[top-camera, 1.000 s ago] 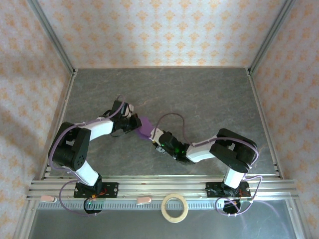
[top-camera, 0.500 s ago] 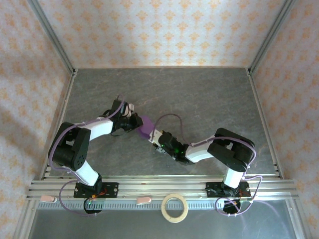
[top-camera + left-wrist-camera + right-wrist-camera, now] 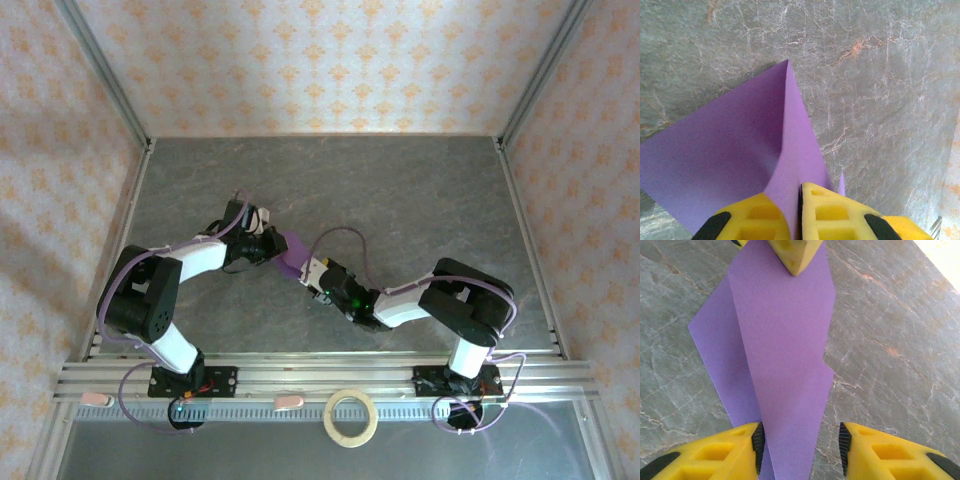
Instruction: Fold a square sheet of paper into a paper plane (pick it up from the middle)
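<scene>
purple paper (image 3: pixel 730 145) pinched in left hand (image 3: pixel 799 192), right hand (image 3: pixel 800 442) spread astride it, tape ring (image 3: pixel 331 418) well apart.

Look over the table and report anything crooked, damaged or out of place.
The purple sheet of paper is folded unevenly: one edge has a small step, and the under layer pokes out on the other side. A tan tape ring lies at the near edge of the table, away from the folding.
</scene>
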